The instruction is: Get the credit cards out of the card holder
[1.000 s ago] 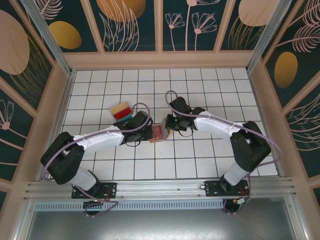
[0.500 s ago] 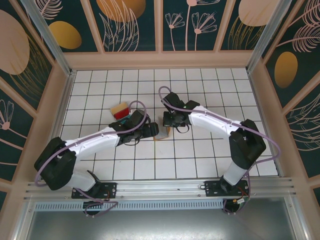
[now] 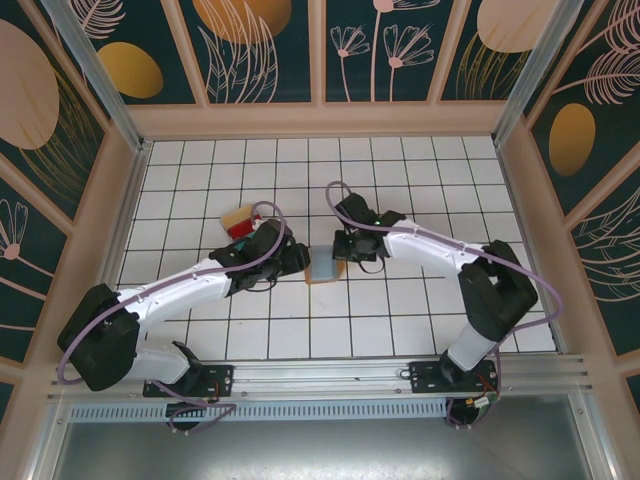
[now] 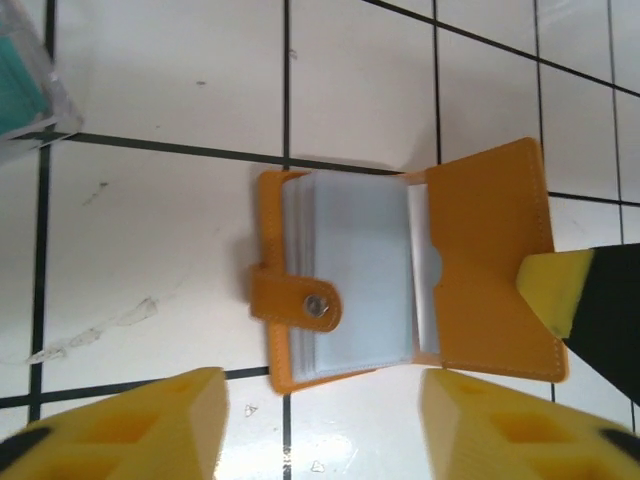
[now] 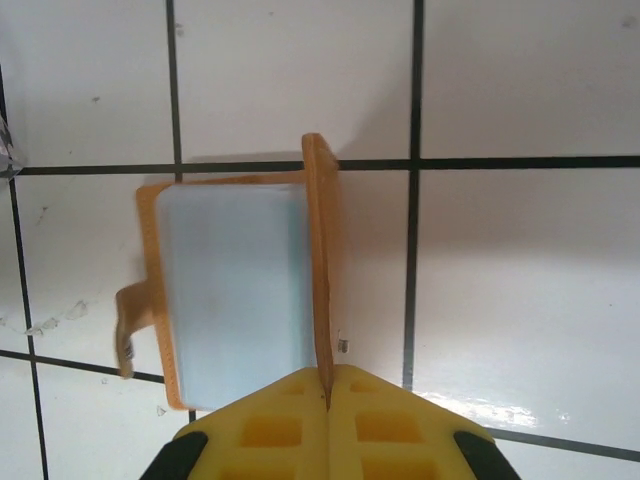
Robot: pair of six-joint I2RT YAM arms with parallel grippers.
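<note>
the card holder [image 3: 322, 265] lies open on the middle floor tiles. the right gripper [image 5: 327, 395] pinches its raised cover [image 4: 490, 250]; hold that steady. the left gripper [image 4: 318, 405] hovers above with empty jaws apart, and should come down squarely on one card edge.

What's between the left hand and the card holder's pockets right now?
Nothing visible. The left hand is open over bare tile, with the card holder just ahead. The right hand pinches its cover raised, so the grey-blue pockets are exposed. The snap tab sits at their edge.
</note>
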